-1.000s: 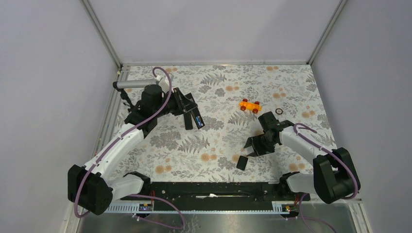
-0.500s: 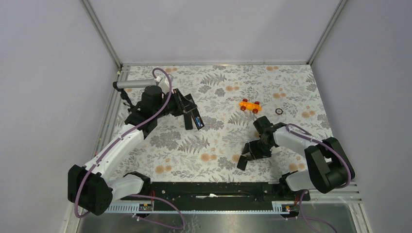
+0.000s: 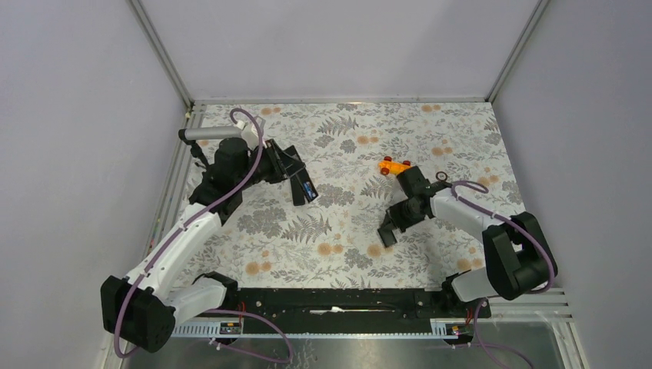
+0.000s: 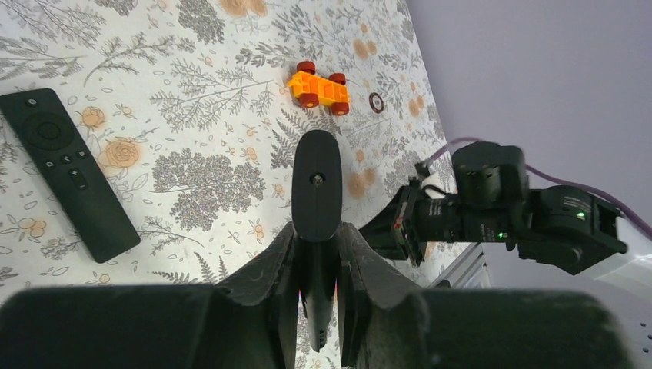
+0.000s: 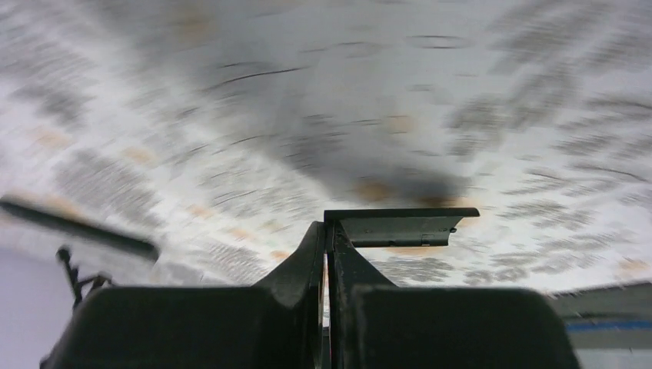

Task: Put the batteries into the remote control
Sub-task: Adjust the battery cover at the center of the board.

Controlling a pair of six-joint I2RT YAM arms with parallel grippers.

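My left gripper point(image 3: 296, 175) is shut on the remote control point(image 4: 317, 181), a slim plain black bar held above the left middle of the table. In the top view a blue patch point(image 3: 307, 189) shows on the remote's upper face; I cannot tell whether it is batteries. No loose batteries show. My right gripper point(image 3: 394, 223) is shut on the small black cover point(image 5: 400, 227), pinching one edge so that the flat piece sticks out to the right. In the top view the cover point(image 3: 387, 234) hangs low over the table's right middle. The right wrist view is blurred by motion.
A second black remote point(image 4: 65, 173) lies button face up on the floral table. An orange toy car with red wheels point(image 3: 394, 166) and a small dark ring point(image 3: 442, 176) lie just beyond the right gripper. A grey cylinder point(image 3: 207, 133) lies at the far left edge.
My right gripper has closed on the cover near the front edge and carried it away from there toward the table's middle. My left gripper with the remote has shifted slightly left.
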